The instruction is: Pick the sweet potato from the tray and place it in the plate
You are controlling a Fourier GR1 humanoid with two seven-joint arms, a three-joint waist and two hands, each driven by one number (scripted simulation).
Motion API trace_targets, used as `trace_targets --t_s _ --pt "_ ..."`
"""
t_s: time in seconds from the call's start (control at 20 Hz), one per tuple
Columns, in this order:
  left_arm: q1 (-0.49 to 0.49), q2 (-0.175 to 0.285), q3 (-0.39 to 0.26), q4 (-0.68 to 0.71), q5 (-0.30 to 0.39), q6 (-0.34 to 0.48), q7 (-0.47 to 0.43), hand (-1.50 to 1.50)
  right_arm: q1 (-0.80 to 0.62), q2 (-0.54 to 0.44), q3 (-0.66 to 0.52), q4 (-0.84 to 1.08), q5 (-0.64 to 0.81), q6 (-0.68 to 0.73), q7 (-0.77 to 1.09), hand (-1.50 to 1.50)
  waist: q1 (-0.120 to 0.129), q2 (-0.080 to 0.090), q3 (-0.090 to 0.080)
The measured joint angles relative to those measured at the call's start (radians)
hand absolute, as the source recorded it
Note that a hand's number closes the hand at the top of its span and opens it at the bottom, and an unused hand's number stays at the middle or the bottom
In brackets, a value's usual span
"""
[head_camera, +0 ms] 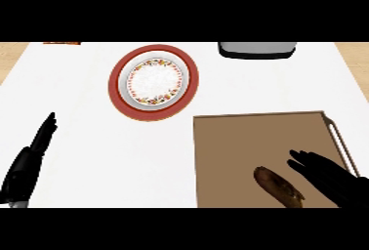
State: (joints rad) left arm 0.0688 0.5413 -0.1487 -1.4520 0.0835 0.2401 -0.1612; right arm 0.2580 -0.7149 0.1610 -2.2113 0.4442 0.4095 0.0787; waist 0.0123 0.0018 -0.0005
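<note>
- The brown, knobbly, elongated sweet potato (278, 186) lies flat on the tray, just to the left of the right hand (330, 179), at the tray's near end.
- Its long axis runs diagonally. One end points away and to the left, toward the plate's side of the surface, and the other points back toward the hand's wrist side.
- The right hand is black, with its fingers stretched out and spread, and it holds nothing. Its fingers run roughly parallel to the sweet potato, which I judge suits closing in from the side across the narrow width.
- The fingers do not touch the skin, since a thin strip of tray shows between them.
- The flat brown rectangular tray (245, 141) sits under that hand, with a thin rail handle on its right-hand edge.
- The round plate (115, 85) has a red rim and a floral band around a white centre. It sits ahead of the hand and well to its left, apart from the tray and with nothing on it, so the carry will probably go diagonally forward and left.
- The left hand (29, 166) rests with straight fingers at the view's left edge, on the white surface (86, 146), well apart from everything.
- A grey box-like object (257, 49) sits far ahead of the right hand, partly cut off.
</note>
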Motion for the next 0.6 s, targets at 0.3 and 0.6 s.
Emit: trace_targets --t_s 0.3,0.6 --pt "0.010 -0.023 0.011 -0.025 -0.028 -0.006 0.024 0.00 -0.116 0.022 0.078 0.105 0.113 0.078 0.030 -1.50 -0.003 -0.001 0.001" --pt "0.019 -0.050 0.048 -0.020 -0.053 -0.039 0.019 0.00 -0.207 0.097 0.126 0.231 0.201 0.124 0.003 -1.50 -0.006 -0.001 0.001"
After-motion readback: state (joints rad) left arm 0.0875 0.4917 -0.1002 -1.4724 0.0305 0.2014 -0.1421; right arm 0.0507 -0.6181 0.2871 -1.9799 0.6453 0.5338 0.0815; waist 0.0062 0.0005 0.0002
